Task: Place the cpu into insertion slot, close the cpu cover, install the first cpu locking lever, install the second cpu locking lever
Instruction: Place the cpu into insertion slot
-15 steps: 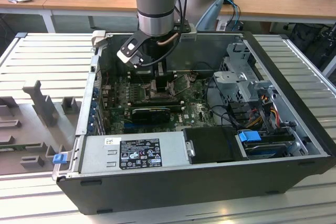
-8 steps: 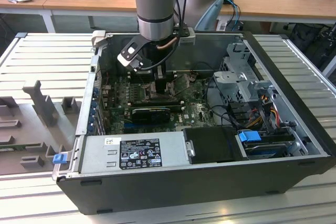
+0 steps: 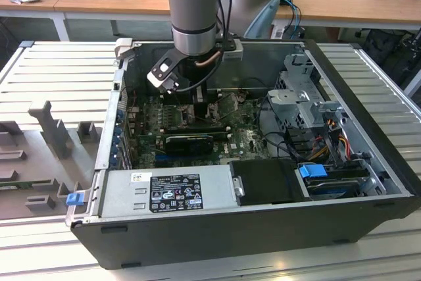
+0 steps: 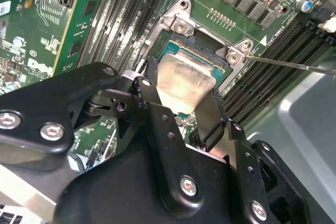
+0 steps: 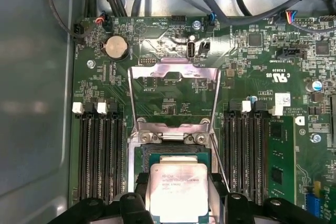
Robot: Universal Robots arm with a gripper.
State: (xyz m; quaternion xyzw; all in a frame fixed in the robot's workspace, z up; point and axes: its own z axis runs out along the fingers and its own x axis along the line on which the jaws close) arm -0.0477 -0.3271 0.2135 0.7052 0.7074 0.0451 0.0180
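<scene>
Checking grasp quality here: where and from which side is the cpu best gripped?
Likely by two opposite edges, from above its face: the cpu is a thin flat square, face up over the insertion slot, and the claw pinches it that way.

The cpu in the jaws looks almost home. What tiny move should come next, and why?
Probably ease it gently straight down. The jaws grip the cpu by two opposite edges just over the insertion slot, seemingly not yet seated inside its rim, and the cpu cover stands swung open, so nothing blocks the way.
</scene>
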